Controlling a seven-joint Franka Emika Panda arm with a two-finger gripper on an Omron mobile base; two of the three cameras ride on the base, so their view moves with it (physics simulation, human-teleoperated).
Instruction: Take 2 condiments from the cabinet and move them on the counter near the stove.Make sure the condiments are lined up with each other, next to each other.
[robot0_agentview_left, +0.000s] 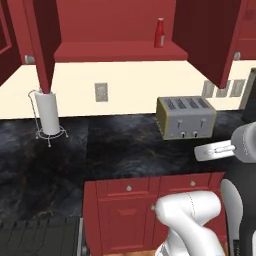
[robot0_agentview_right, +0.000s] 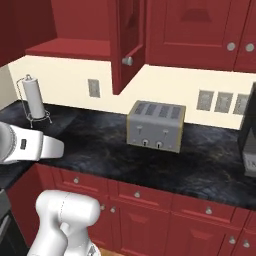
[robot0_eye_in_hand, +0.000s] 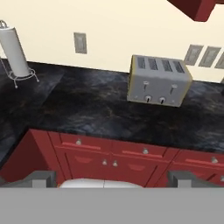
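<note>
Red bottle (robot0_agentview_left: 159, 33): slim, red cap up, long axis upright, on the right part of the open cabinet's (robot0_agentview_left: 115, 51) red shelf, between the swung-out doors. My claw (robot0_eye_in_hand: 111, 178): fingers spread fully apart, holding and touching nothing, over the near counter (robot0_agentview_left: 120, 145) edge and red drawers (robot0_eye_in_hand: 109, 153). Toaster (robot0_agentview_left: 186, 117): steel and yellow, far right on the counter, below the bottle. Paper towel holder (robot0_agentview_left: 49, 112): far left, upright. Stove (robot0_agentview_left: 40, 236): grates at near left.
</note>
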